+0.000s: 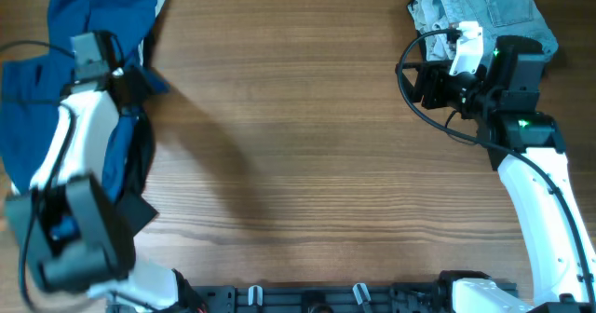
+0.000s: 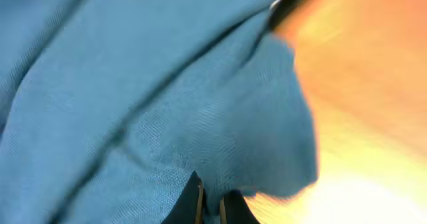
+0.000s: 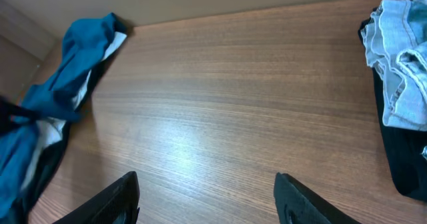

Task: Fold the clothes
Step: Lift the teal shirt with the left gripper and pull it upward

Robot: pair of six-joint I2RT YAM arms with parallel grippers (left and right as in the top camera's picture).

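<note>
left hand (image 2: 212, 203) grips teal shirt (image 2: 153, 97)

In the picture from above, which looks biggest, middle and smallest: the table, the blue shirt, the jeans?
Biggest: table.
Middle: blue shirt, partly cut off by the picture's edge.
Smallest: jeans, bunched in the corner.

pale denim jeans (image 1: 494, 10) lie crumpled at the wooden table's (image 1: 307, 145) far right corner.

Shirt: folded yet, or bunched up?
Bunched, not folded: the shirt lies in a rumpled, uneven heap along the left side of the table, with no flat, squared layers.
</note>
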